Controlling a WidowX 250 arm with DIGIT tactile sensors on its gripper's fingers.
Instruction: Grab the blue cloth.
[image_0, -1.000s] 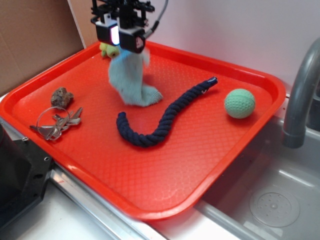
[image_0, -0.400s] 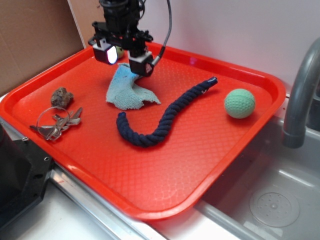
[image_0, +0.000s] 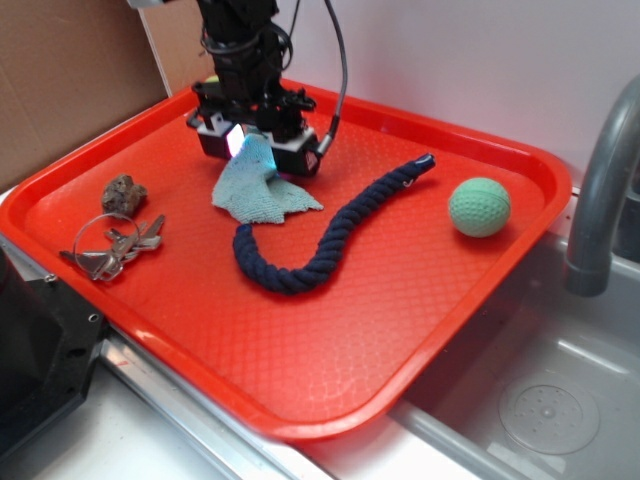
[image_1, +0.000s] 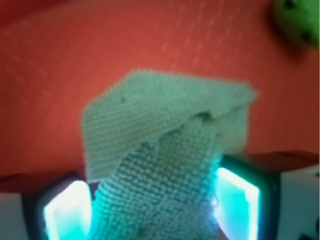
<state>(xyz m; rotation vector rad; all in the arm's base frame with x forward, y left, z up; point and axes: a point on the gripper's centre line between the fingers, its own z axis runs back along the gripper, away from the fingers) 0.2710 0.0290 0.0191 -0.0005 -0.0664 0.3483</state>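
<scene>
Gripper (image_0: 258, 152) low over far-left part of red tray (image_0: 420, 330), jaws open around upper end of blue cloth (image_0: 262, 190). Wrist view: cloth (image_1: 165, 150) bunched between two glowing pads (image_1: 67, 210), remainder spread flat on tray. Cloth lies just beside near end of dark navy rope (image_0: 320, 240). Green ball (image_0: 479, 207) well apart at right. Keys (image_0: 110, 247) and small brown lump (image_0: 123, 193) at left.

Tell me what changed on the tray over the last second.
The gripper came down toward the tray, lowering the blue cloth from hanging nearly clear to lying mostly spread on the tray. In the wrist view the cloth still runs up between the fingers. The rope, ball, keys and stone stayed put.
</scene>
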